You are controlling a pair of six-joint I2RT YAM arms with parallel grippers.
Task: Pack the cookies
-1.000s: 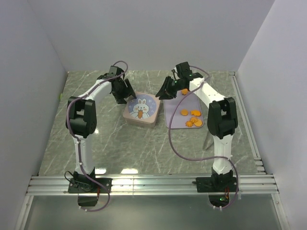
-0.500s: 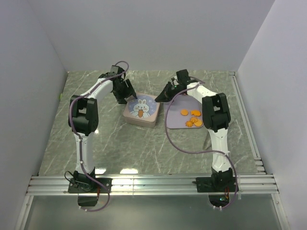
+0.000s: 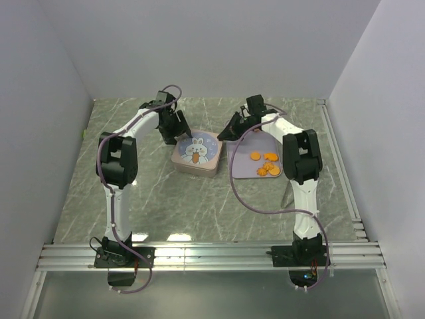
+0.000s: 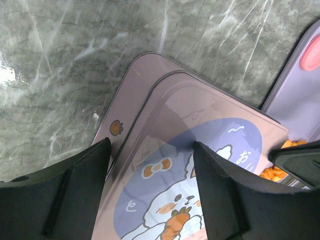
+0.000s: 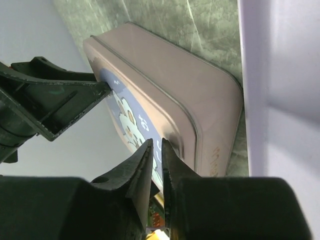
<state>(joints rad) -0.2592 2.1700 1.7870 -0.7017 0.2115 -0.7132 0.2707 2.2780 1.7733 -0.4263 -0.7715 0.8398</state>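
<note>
A square tin (image 3: 195, 153) with a bunny picture on its closed lid sits mid-table. Several orange cookies (image 3: 265, 163) lie on the lavender tray (image 3: 244, 166) to its right. My left gripper (image 3: 178, 135) is open, its jaws straddling the lid's far left corner; the lid (image 4: 200, 150) fills the left wrist view, with cookies (image 4: 272, 173) and a pink disc (image 4: 311, 54) at the right edge. My right gripper (image 3: 222, 135) is shut and empty, its tips (image 5: 156, 146) at the tin's right edge (image 5: 200, 95). My left gripper also shows in the right wrist view (image 5: 55, 100).
The lavender tray (image 5: 280, 75) lies right against the tin's right side. White walls enclose the green marble table (image 3: 166, 199) on three sides. A metal rail (image 3: 212, 256) runs along the near edge by the arm bases.
The left gripper has stayed at the tin's far left corner; the right has moved in, down to its far right edge with its jaws drawn together.
</note>
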